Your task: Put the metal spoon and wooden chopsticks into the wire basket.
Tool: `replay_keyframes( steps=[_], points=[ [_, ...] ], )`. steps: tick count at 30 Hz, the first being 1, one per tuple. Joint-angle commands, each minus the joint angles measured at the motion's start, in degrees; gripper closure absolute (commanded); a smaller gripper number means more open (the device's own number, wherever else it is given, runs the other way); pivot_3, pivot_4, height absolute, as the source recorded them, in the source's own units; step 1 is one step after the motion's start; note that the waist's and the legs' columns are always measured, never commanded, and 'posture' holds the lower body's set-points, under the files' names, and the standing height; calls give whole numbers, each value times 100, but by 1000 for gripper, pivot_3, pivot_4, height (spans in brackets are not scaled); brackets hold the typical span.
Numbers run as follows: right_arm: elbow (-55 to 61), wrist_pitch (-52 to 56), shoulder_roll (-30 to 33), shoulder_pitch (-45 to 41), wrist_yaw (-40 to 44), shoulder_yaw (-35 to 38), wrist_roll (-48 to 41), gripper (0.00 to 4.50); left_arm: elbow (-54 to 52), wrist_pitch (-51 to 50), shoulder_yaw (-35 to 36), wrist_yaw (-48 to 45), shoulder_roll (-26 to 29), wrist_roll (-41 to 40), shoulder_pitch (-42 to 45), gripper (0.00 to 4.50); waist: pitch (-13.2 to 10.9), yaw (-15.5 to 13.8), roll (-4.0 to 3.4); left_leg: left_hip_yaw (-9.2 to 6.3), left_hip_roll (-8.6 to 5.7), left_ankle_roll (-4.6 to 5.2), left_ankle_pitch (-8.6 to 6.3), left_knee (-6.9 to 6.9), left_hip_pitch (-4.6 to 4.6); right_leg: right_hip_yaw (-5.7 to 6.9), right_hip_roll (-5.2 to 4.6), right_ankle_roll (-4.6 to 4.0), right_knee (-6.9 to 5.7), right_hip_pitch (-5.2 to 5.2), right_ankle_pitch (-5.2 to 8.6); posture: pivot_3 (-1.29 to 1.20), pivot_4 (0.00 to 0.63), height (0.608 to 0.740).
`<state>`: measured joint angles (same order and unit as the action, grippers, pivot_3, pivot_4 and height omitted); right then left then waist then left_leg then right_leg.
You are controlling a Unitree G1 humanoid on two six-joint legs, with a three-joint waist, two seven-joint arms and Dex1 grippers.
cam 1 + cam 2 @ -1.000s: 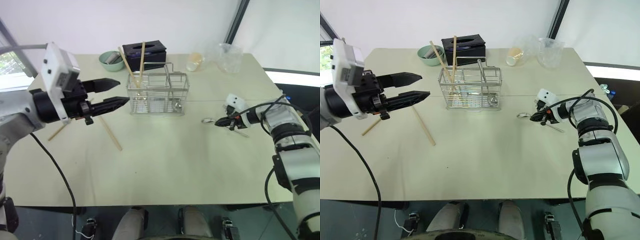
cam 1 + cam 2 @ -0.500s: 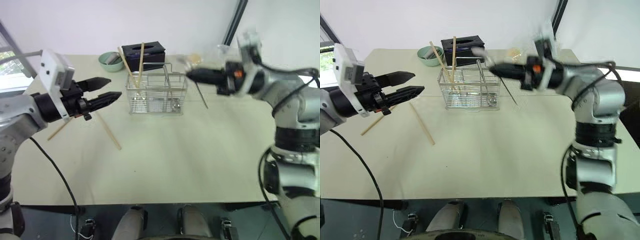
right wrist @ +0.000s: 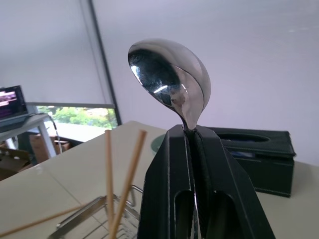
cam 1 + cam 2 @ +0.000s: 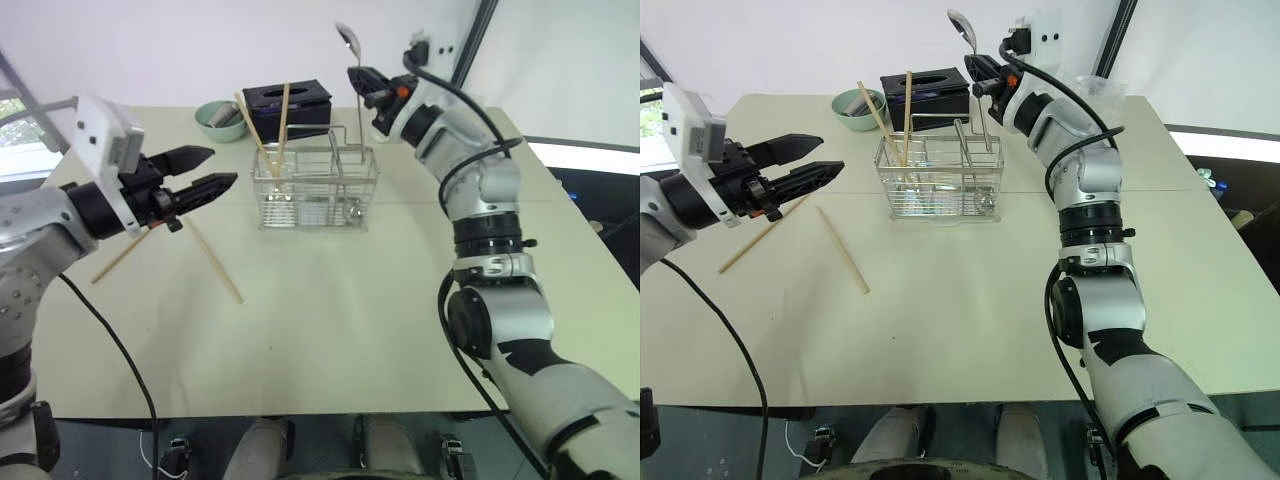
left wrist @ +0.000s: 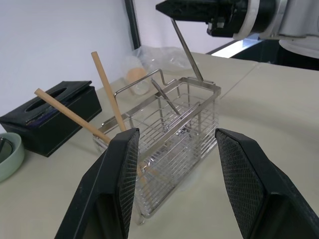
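Observation:
My right gripper [image 4: 368,82] is shut on the metal spoon [image 4: 347,38]. It holds the spoon upright over the right end of the wire basket [image 4: 316,187], bowl up. The thin handle runs down to about the basket's top rim [image 5: 199,82]. In the right wrist view the spoon [image 3: 172,79] rises from between the shut fingers [image 3: 169,184]. Two wooden chopsticks [image 4: 270,125] lean in the basket's left compartment. Two more chopsticks lie on the table left of the basket, one [image 4: 215,262] nearer and another [image 4: 120,257] further left. My left gripper [image 4: 222,167] hovers open and empty left of the basket.
Behind the basket stand a black tissue box [image 4: 288,105] and a green bowl [image 4: 220,120]. A clear plastic cup [image 4: 1102,100] sits at the table's back right. The pale table [image 4: 330,330] runs wide in front of the basket.
My right gripper lifted the spoon off the table's right side and swung it up and left over the basket, turning it upright. The left gripper has barely moved.

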<state>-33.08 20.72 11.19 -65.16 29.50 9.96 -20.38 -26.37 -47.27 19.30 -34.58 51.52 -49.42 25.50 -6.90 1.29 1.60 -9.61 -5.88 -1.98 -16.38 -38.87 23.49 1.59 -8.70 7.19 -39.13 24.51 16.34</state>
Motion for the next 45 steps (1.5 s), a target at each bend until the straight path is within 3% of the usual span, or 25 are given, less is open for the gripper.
replay_keyframes(
  steps=[1, 4, 5, 7, 14, 15, 22, 27, 31, 34, 37, 45],
  points=[
    [-259, -431, -129, -120, -172, 41, 86, 4474, -249, -26, 276, 126, 45, -113, 24, 1963, -5, 21, -8, 1, -2, 0, 0, -1, 0, -1, 0, 0, 1, 1, 0, 0, 150, 643],
    [-520, -600, -273, 32, -466, -20, 247, 4474, -303, -48, 327, 200, 44, -125, -26, 1963, -5, 74, -8, 0, -3, 0, 1, -4, -1, 0, 4, 0, 0, 1, 0, 0, 150, 643],
    [-528, -589, -305, 56, -529, -6, 242, 4171, -316, -60, 351, 214, 49, -139, -36, 1963, -5, 83, -7, -7, -3, 0, 1, -4, -2, 0, 6, 0, -2, 0, 1, 0, 150, 643],
    [-516, -552, -347, 86, -635, 49, 199, 3524, -328, -75, 388, 246, 50, -162, -42, 1963, -6, 108, -9, -11, -5, -2, 2, -5, -2, 0, 10, 0, -4, 1, 1, 0, 150, 643],
    [-243, -523, -244, 186, -927, 124, 177, 133, -251, -36, 368, 280, 31, -148, -6, 1963, -6, 130, -9, -15, -10, -2, 3, -9, -4, 0, 15, 1, -11, 8, 1, 0, 150, 643],
    [-157, -477, -204, 192, -956, 138, 162, 20, -234, -21, 356, 272, 25, -133, -7, 1963, -6, 129, -9, -15, -10, -2, 3, -8, -4, 0, 15, 1, -11, 9, 1, 0, 150, 643],
    [837, 196, 163, 182, -841, 205, -130, 20, 60, 122, 318, 151, 52, 90, -38, 1963, -6, 122, -9, -15, -14, -2, 2, -5, -4, 0, 10, 1, -10, 8, 1, 0, 150, 643],
    [2141, 941, 871, 257, 82, 193, -762, 20, 897, 419, 434, -185, 372, 686, -242, 1963, -8, 118, -13, -14, -15, -1, 2, -3, -4, -1, 10, 2, -9, 10, 1, 0, 150, 643],
    [3110, 1431, 1535, 693, 853, 96, -1198, 20, 1884, 647, 358, -557, 752, 1143, -258, 1963, -1, 111, -2, -17, -14, 2, 0, 6, -5, 3, 13, 8, -5, 10, 5, 0, 150, 643],
    [3861, 1811, 1897, 1233, 1108, 129, -1523, 20, 2840, 639, 95, -377, 890, 1682, -78, 1963, 0, 112, -1, -11, -9, 3, 0, 9, -13, 2, 8, 9, 5, 1, 5, 0, 150, 643],
    [4559, 2159, 2178, 1901, 1259, 147, -1811, 20, 3415, 1009, -83, -922, 992, 1962, -163, 1963, 0, 96, 0, -14, -7, 3, 0, 9, -13, 1, 8, 10, 6, 0, 5, 0, 150, 643],
    [5420, 2695, 2432, 2898, 899, 451, -2272, 20, 5259, 2213, -410, -2066, 1168, 2701, -114, 1963, 1, 76, 2, -13, 0, 2, -1, 12, -11, 2, 2, 9, 17, 0, 5, 0, 150, 643]
  ],
)
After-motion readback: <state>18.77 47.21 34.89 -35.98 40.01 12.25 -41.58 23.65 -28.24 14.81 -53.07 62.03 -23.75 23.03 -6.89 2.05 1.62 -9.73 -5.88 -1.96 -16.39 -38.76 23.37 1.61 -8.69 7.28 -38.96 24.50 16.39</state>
